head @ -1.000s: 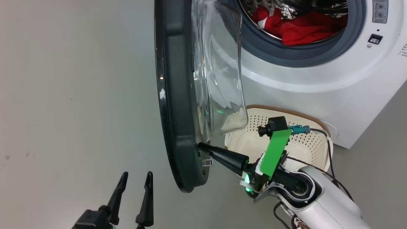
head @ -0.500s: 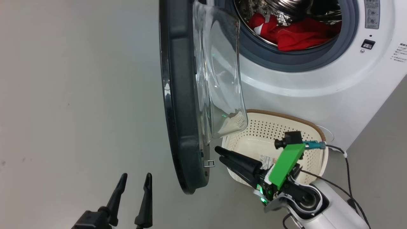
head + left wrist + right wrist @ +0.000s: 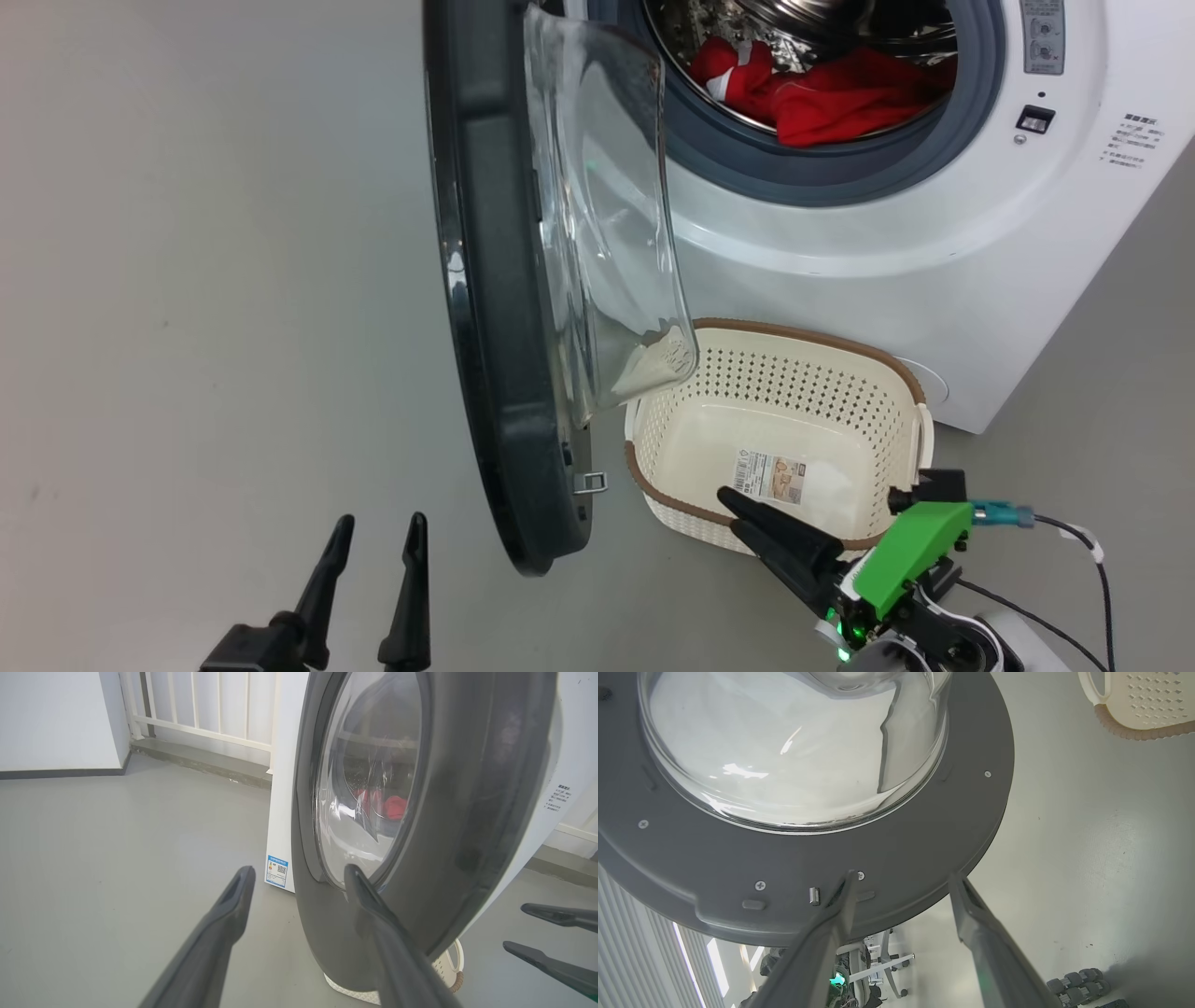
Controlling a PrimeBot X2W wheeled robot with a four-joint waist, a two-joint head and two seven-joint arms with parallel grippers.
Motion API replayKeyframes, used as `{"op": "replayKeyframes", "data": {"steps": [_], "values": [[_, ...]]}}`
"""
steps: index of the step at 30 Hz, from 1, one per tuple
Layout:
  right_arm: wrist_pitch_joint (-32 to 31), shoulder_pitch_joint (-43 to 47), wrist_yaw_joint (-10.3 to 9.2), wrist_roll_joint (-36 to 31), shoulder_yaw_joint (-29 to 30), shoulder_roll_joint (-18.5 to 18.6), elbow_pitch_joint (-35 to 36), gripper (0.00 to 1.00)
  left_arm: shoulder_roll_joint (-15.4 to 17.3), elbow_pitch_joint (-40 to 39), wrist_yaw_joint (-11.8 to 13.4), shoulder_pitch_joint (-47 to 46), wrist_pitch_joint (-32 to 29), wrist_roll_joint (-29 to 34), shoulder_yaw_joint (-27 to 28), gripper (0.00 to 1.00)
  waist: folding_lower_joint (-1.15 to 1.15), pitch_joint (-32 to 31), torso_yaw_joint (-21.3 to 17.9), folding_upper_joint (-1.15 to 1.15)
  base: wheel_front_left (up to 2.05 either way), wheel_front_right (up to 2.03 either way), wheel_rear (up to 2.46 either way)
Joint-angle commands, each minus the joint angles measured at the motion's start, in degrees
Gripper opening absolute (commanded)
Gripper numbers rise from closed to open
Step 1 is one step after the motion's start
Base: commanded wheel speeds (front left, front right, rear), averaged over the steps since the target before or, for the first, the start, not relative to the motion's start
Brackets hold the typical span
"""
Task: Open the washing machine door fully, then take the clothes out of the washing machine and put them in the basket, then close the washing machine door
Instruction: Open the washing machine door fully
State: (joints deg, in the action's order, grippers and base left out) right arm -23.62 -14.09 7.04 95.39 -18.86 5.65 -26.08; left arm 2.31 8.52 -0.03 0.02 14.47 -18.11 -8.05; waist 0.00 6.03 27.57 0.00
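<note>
1. Red clothes (image 3: pixel 822 98) sit low at the front of the drum in the washer (image 3: pixel 840 280). The basket (image 3: pixel 812 338) right below holds nothing but its paper label.
2. The door (image 3: pixel 495 308) stands swung out, about edge-on to the head cam. Its glass bowl hangs over the basket's left corner. Looks wide enough to reach in, though I'd guess it could go a bit further.
3. The right gripper (image 3: pixel 902 877) has its fingers spread wide and holds nothing. It's clear of the door, near the basket's front rim. The left gripper (image 3: pixel 381 519) is spread wide too, empty, on the door's outer side.
4. So I reckon the door step is about done and the grab comes next. If you want it properly "fully" open, nudge the grey inner face near the latch, not the glass.
5. For the grab, go in on the right of the opening, away from the bowl. Come down on the thickest red bunch and close deep so it doesn't slip.
6. Lift it over the gasket before pulling back, or a loose end could drag.
</note>
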Motion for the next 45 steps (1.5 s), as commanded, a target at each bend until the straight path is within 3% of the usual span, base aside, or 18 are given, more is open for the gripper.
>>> {"op": "replayKeyframes", "data": {"steps": [1,16,25,30,36,45], "values": [[0.6,0.2,0.45,-0.8,-0.3,0.0,1.2,1.00,0.6,-1.2,-0.2,-0.5,0.5,0.7,2.2,1.00,0.00,0.0,-0.4,0.00,0.00,0.00,0.00],[16.2,6.9,0.45,-12.9,-1.9,4.3,0.3,1.00,0.6,-0.8,-0.8,0.7,0.5,1.7,3.4,1.00,0.00,-1.8,-1.9,0.00,0.00,0.00,0.00],[34.9,6.4,0.45,-26.1,-11.1,10.6,-1.4,1.00,0.6,-0.6,-1.1,1.1,0.5,2.0,3.6,1.00,0.00,-2.3,-2.3,0.00,0.00,0.00,0.00],[38.5,4.7,0.45,-32.2,-13.5,11.6,-6.0,1.00,0.6,-0.6,-1.0,1.1,0.5,2.0,3.7,1.00,0.00,-2.3,-2.4,0.00,0.00,0.00,0.00],[38.6,5.7,0.45,-45.4,-3.7,10.0,-4.1,1.00,0.6,-0.7,-0.8,0.9,0.5,1.9,3.6,1.00,0.00,-2.0,-2.5,0.00,0.00,0.00,0.00],[38.6,10.8,0.45,-66.7,8.9,4.7,4.1,1.00,0.6,-1.1,-0.6,0.5,0.5,1.8,3.5,1.00,0.00,-1.4,-2.7,0.00,0.00,0.00,0.00]]}}
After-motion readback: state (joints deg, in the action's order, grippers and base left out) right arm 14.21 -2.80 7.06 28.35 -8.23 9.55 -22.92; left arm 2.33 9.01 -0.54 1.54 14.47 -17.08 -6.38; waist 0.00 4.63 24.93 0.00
